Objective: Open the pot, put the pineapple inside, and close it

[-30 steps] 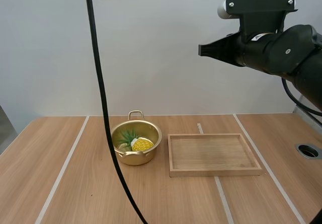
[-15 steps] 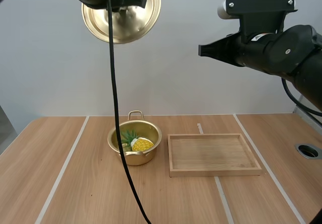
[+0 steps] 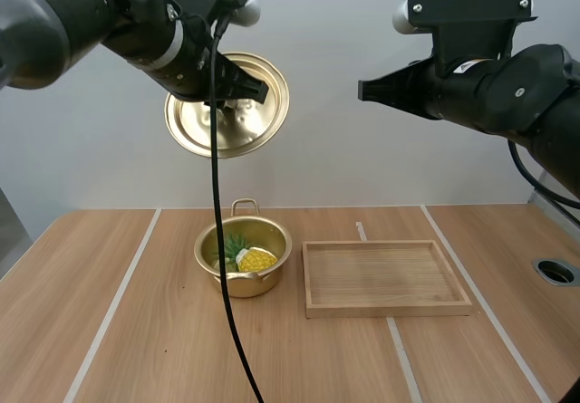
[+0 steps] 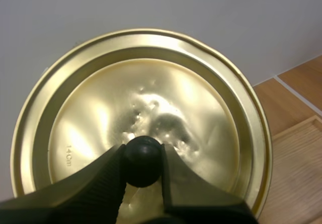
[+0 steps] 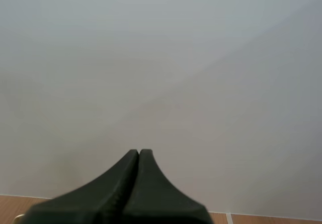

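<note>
the closing step is in hand. the left tool (image 4: 143, 152) is gripping the lid (image 3: 207, 129) by its black knob (image 4: 143, 164) and holding it tilted, high above the counter (image 3: 109, 331) and the open pot (image 3: 245, 285). the pineapple (image 3: 256, 259) is already lying inside the pot, which is standing just beside the wooden tray (image 3: 385, 309). the right tool (image 5: 139, 156) is hanging aloft, fingers pressed together on nothing. next, i judge, the lid is needing levelling, centring over the rim and gentle lowering.
</note>
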{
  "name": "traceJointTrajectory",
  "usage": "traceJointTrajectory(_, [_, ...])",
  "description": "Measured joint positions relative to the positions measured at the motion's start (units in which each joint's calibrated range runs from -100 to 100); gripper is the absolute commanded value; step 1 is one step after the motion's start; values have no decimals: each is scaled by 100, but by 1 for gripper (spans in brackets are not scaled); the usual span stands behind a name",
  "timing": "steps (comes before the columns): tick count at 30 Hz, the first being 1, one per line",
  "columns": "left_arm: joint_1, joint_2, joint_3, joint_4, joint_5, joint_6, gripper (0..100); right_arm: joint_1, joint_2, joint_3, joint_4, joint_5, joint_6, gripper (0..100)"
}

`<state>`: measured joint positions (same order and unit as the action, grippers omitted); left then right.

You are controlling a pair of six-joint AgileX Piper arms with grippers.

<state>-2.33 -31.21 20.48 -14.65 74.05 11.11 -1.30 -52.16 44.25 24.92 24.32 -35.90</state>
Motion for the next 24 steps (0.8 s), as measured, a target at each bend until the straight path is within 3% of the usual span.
traceJointTrajectory(16, [0, 13, 1940, 0, -1562, 398, 0, 0, 0, 0, 0, 0, 0, 0])
traceJointTrajectory(24, [0, 218, 2366, 0, -1930, 520, 0, 0, 0, 0, 0, 0, 0, 0])
